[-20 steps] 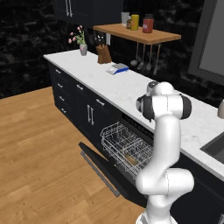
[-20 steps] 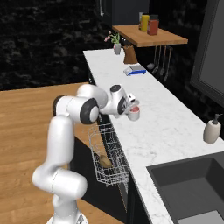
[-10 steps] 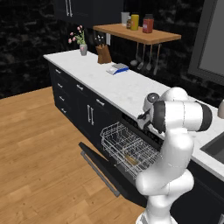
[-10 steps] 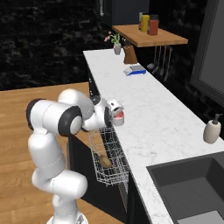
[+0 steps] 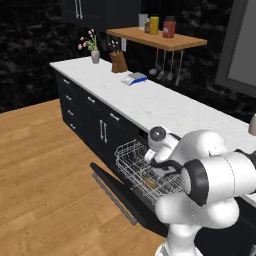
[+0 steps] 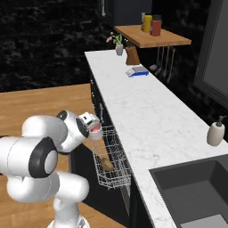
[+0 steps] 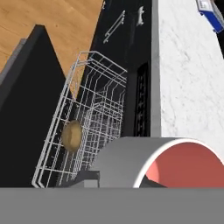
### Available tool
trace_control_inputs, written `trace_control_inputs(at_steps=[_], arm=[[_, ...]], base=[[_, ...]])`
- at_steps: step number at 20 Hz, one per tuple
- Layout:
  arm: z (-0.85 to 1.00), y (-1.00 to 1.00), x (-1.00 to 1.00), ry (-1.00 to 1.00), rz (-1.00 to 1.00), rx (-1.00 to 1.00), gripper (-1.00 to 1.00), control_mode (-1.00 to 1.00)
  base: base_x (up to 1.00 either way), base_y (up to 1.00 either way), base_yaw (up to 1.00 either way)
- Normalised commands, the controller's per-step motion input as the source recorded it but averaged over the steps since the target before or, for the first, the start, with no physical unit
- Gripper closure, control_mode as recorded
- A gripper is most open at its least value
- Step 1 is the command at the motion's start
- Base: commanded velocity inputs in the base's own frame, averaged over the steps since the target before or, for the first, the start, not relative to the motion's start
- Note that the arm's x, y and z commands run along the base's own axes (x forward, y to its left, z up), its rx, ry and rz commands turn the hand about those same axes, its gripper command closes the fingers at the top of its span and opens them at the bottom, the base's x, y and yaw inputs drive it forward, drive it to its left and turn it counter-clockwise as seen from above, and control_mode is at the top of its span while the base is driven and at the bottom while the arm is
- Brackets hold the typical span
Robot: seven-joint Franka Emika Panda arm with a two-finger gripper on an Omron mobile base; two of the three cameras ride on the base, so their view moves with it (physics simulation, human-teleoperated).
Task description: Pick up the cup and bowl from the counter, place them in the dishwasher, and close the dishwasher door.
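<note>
You see the white wire rack (image 7: 87,118) drawn out of the dishwasher (image 6: 111,178) over the lowered dishwasher door (image 5: 117,192), which slants upward with its grey bar handle toward the wooden floor (image 5: 45,165). Inside the rack rests the bowl (image 7: 72,135), a small tan-brown round form lying among the wires; you find it again as a brown shape low in the rack in the right base view (image 6: 106,164). The jaws (image 6: 93,129) are clamped on the cup (image 7: 170,164), held roughly upright above the rack, just beside the tabletop (image 6: 147,111) edge. Note the cup's white cylindrical wall and its red inside, turned toward the hand camera. On the far tabletop lies a blue-and-white object (image 5: 132,78); a soap-pump bottle (image 6: 216,132) stands near the sink (image 6: 196,187).
</note>
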Motion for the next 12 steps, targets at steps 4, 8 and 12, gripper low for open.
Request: trace_control_inputs(at_steps=[4,8,12], arm=[[-0.18,0.70,-0.09,0.36,0.00,-0.03,1.00,-1.00],[-0.32,0.23,0.16,0.44,0.00,0.00,1.00,-1.00],[-0.45,-0.06,0.41,0.36,0.00,0.00,1.00,-1.00]], base=[[0.00,0.00,0.00],[0.00,0.00,0.00],[0.00,0.00,0.00]])
